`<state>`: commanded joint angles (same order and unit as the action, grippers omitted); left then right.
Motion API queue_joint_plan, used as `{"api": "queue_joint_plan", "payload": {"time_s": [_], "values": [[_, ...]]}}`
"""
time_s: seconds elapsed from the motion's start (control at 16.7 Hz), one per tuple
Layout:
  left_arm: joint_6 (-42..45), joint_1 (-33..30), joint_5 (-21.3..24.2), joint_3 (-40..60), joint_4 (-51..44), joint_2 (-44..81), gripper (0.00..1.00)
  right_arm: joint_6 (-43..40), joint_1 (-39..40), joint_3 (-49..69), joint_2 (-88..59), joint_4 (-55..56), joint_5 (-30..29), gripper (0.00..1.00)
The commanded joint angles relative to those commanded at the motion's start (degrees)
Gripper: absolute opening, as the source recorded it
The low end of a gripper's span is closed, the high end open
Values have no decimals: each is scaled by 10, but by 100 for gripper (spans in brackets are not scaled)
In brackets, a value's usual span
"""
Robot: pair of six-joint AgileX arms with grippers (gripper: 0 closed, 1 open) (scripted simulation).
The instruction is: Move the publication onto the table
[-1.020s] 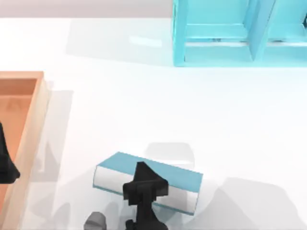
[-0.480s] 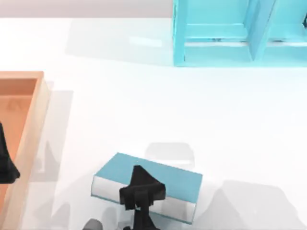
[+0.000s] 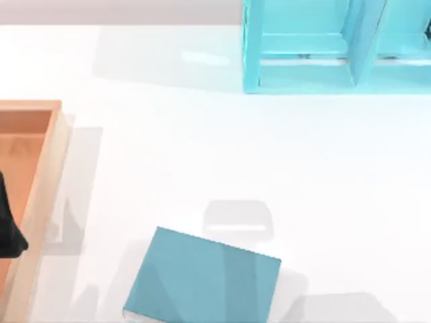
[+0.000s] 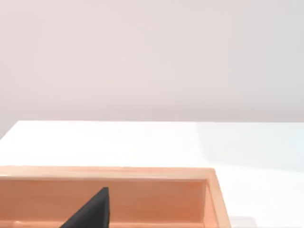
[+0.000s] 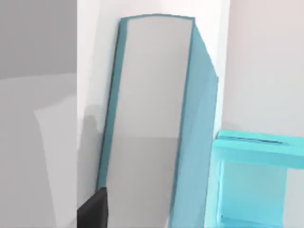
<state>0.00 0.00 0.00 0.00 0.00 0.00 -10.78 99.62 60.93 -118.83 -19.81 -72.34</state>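
The teal book (image 3: 202, 279) lies flat on the white table (image 3: 202, 148). Whether the right gripper (image 5: 92, 213) is spread cannot be told; it should be withdrawn without nudging the cover. The left gripper (image 3: 8, 225) is parked over the wooden tray (image 3: 40, 175).

Inventory by count, taken across the overhead and both wrist cameras.

Books: one. The teal-blue publication (image 3: 202, 279) lies flat at the near edge of the table (image 3: 202, 155), cover up; its white page edge faces the right wrist camera (image 5: 147, 109).

Trays: one. An orange-brown wooden tray (image 3: 40, 175) with a raised light-wood rim sits at the table's left edge (image 4: 142, 173).

Shelves: one. A bright cyan compartmented shelf (image 3: 337, 47) stands at the far right edge (at least two compartments visible; the full number cannot be told) (image 5: 256, 185).

Tables: one, plain white.

Total loose items on the table: three.
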Motion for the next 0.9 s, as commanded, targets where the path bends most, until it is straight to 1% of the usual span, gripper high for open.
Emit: {"api": "queue_joint_plan", "payload": {"time_s": [0.24,0.48,0.66,0.78,0.9], "values": [[0,0,0,0,0,0,100,196,59,69,-33,-235,-4,100],[0,0,0,0,0,0,100,362,81,128,-51,-432,-1,100],[0,0,0,0,0,0,100,439,79,158,-59,-522,1,100],[0,0,0,0,0,0,100,465,76,169,-61,-552,2,100],[0,0,0,0,0,0,100,470,75,171,-61,-558,2,100]]}}
